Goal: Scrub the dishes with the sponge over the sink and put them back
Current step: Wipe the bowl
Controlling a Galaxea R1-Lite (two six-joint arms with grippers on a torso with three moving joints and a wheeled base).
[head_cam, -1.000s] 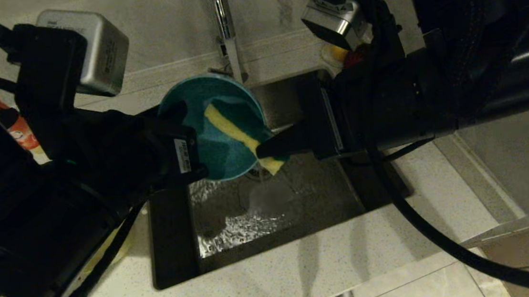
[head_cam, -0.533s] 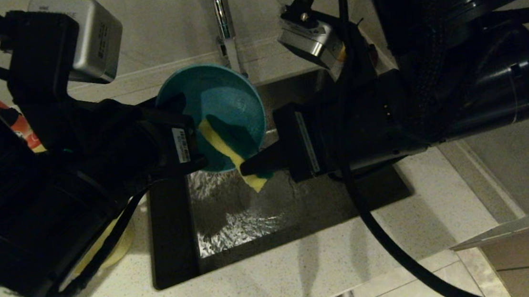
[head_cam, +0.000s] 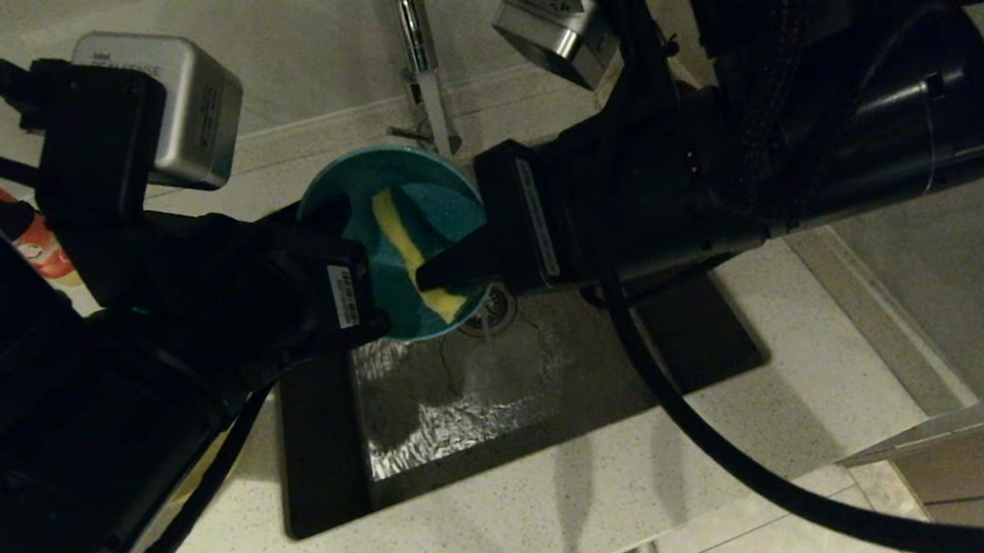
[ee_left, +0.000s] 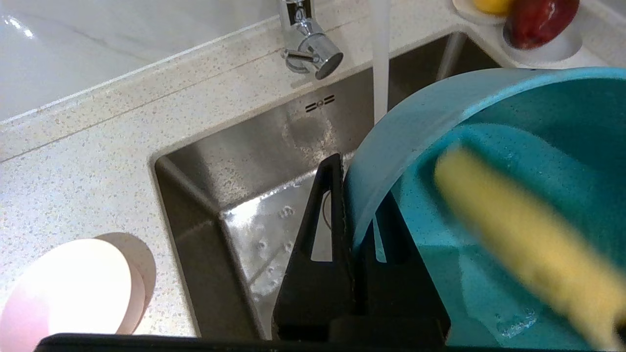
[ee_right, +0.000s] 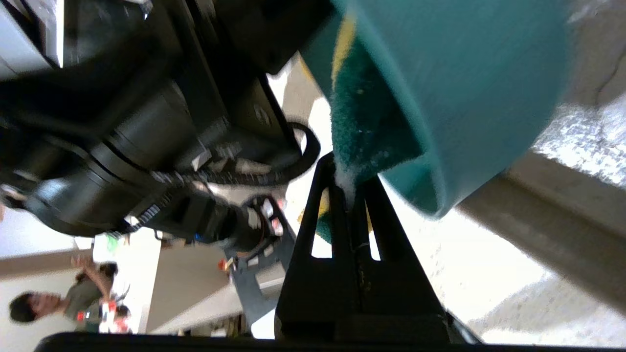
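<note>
Head view, centre frame: the left claw (head_cam: 352,302) is clamped tight on the rim of the round light blue plastic bowl (head_cam: 415,207), tilting it above the square steel sink (head_cam: 502,391) so runoff drains. The right claw (head_cam: 425,275), pinched shut on the yellow-and-green rectangular sponge (head_cam: 404,240), presses it inside the bowl to scrub.

A kitchen: a steel sink (ee_left: 234,161) set into a speckled stone counter (ee_left: 83,161), a chrome tap (ee_left: 305,36) at upper centre, a dish of fruit (ee_left: 533,29) at upper right.
</note>
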